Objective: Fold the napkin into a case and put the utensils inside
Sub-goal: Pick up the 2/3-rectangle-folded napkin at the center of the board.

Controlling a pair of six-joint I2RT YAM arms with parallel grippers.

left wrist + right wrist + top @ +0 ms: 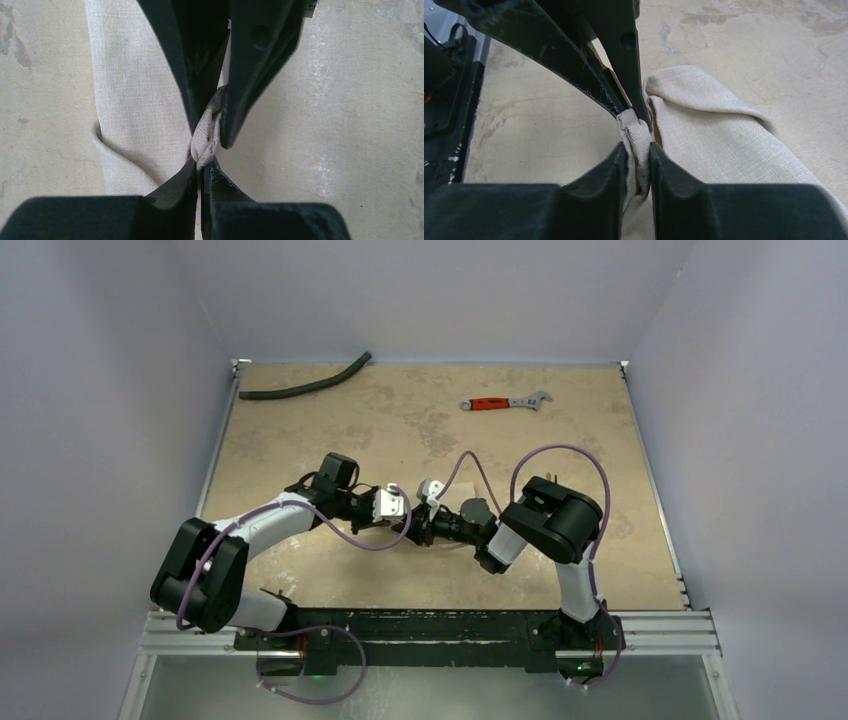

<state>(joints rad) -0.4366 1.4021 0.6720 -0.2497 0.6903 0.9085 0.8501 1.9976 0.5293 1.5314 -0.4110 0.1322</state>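
Note:
The beige napkin (135, 100) hangs bunched between the two grippers over the table, its loose part lying folded on the surface (719, 140). My left gripper (202, 165) is shut on a twisted corner of the cloth. My right gripper (638, 150) faces it tip to tip and is shut on the same bunched corner, with cloth filling the gap between its fingers. In the top view the left gripper (402, 518) and the right gripper (418, 530) meet at the table's middle front and hide the napkin. The utensils are mostly hidden behind the right arm, with only their tips showing.
A curved black hose (305, 385) lies at the back left. A red-handled wrench (505, 402) lies at the back right. Walls stand on three sides of the table, and a metal rail (430, 632) runs along the near edge.

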